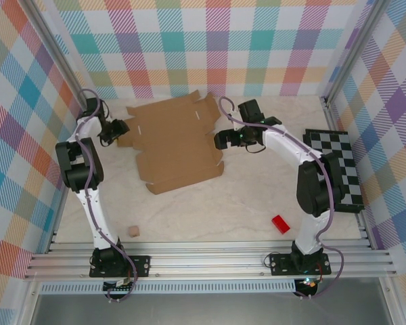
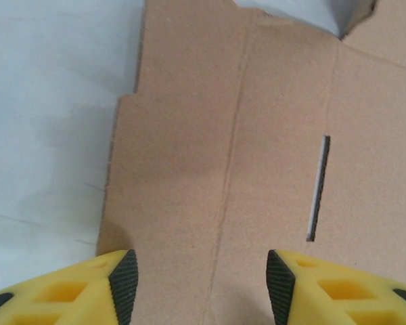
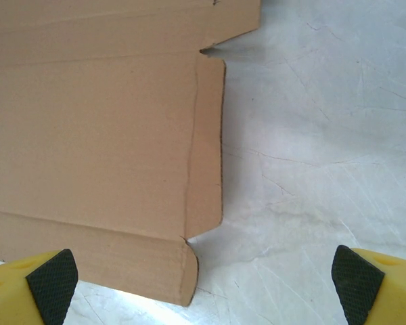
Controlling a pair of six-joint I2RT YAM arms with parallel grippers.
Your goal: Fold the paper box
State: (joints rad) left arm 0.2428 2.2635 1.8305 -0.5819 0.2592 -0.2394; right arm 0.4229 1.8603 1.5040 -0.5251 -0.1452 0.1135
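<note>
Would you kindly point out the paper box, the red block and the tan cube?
paper box (image 1: 176,142): top external view, middle of the flat sheet.
red block (image 1: 280,224): top external view, its top face.
tan cube (image 1: 132,231): top external view, its top face.

You are looking at a cell closed on three sides by walls (image 1: 216,47) covered in pastel plaid: teal, pink, orange, yellow and purple checks. The table (image 1: 210,210) is cream-white with faint marbled veining, evenly lit, with soft shadows. Aluminium rails (image 1: 210,261) run along its near edge, and slim metal posts (image 1: 350,49) rise at the back corners. A black-and-white checkerboard panel (image 1: 345,145) lies flat at the table's right side.
</note>
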